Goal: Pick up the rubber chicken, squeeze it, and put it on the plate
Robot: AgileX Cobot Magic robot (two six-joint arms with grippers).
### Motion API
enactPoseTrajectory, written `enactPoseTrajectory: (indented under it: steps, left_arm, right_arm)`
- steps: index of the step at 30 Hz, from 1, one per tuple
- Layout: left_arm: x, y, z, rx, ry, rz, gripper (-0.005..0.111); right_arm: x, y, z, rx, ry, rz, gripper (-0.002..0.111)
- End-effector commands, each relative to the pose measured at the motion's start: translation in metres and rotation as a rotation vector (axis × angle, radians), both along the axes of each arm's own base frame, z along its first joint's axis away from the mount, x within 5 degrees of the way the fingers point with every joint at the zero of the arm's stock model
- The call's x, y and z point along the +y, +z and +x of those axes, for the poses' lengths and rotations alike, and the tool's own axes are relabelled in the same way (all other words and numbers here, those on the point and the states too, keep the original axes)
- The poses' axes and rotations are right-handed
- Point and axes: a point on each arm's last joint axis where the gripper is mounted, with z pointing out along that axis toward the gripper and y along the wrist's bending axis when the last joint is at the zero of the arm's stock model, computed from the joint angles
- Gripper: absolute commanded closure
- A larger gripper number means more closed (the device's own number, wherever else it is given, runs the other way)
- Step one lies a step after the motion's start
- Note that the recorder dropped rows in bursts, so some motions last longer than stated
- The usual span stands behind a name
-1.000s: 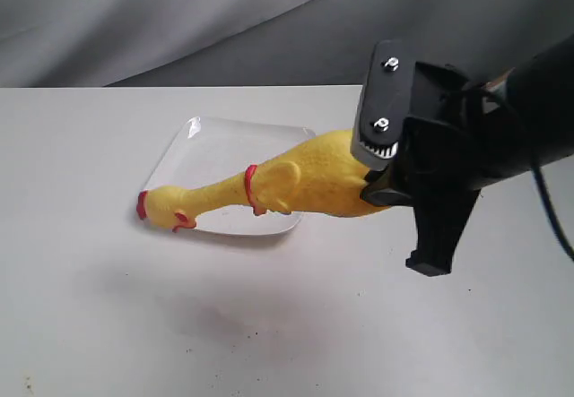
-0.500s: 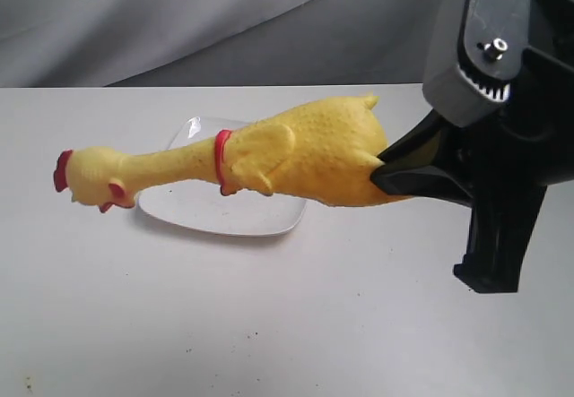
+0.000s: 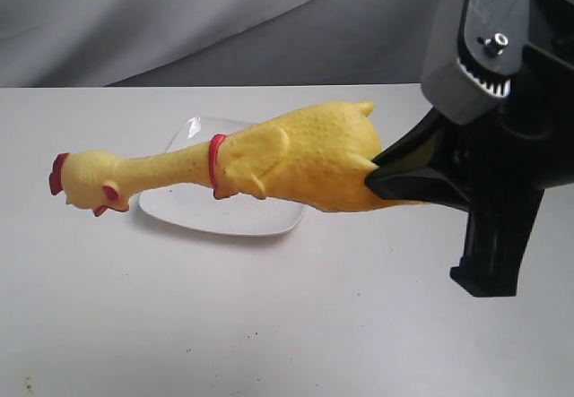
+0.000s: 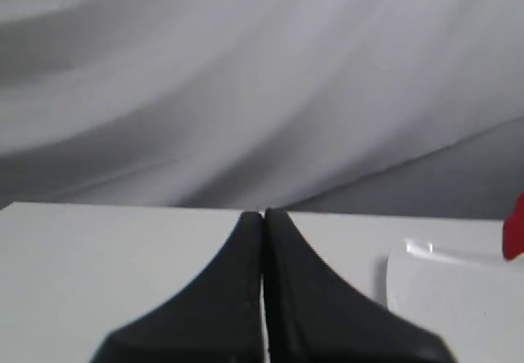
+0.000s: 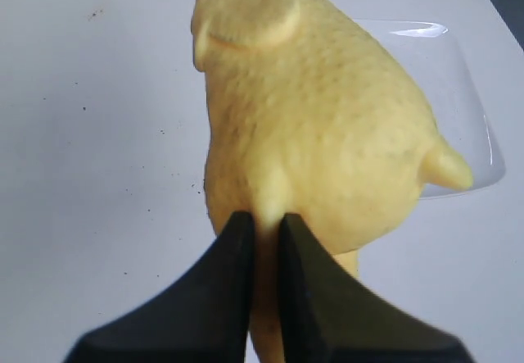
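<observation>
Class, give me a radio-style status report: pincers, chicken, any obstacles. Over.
Left pincer shut, empty. Right pincer shut on rubber chicken at its tail end. Chicken in the air, roughly level, in front of the plate. No obstacle in view.

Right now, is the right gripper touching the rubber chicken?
Touching. The right wrist view shows the right gripper with both jaws pinched on a fold of yellow rubber at the tail end of the rubber chicken.

In all three views: plate (image 3: 231, 220)
</observation>
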Motion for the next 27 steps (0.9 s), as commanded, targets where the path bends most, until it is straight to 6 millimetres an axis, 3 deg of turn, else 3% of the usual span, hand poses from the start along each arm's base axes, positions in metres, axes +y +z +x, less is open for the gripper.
enactPoseTrajectory:
  steps: [1,9,13,16,19,22,25,27]
  left_arm:
    - [-0.001,0.010,-0.001,-0.130,-0.013,-0.022,0.106]
    - [-0.009,0.054,-0.021,-0.649,-0.058,0.127,0.106]
    - [-0.015,0.069,-0.038,-0.906,-0.106,0.154,0.106]
    - [-0.021,0.074,-0.045,-1.005,-0.158,0.202,0.106]
    - [-0.025,0.073,-0.044,-0.988,-0.234,0.175,0.106]
    - [-0.034,0.066,-0.028,-0.733,-0.317,0.225,0.107]
    - [-0.045,0.082,-0.023,-0.589,-0.420,0.293,0.107]
    - [-0.052,0.100,-0.019,-0.534,-0.463,0.459,0.107]
  right_arm:
    - [0.001,0.003,-0.001,-0.001,-0.011,0.045,0.108]
    - [0.002,0.003,-0.002,0.005,-0.009,0.045,0.108]
    - [0.002,0.003,-0.002,0.005,-0.009,0.045,0.108]
    - [0.002,0.003,-0.002,0.007,-0.009,0.048,0.108]
    - [0.002,0.003,-0.002,0.009,-0.009,0.051,0.108]
    - [0.002,0.003,-0.002,0.010,-0.009,0.053,0.108]
    - [0.002,0.003,-0.002,0.012,-0.008,0.054,0.108]
    - [0.002,0.003,-0.003,0.016,-0.009,0.059,0.108]
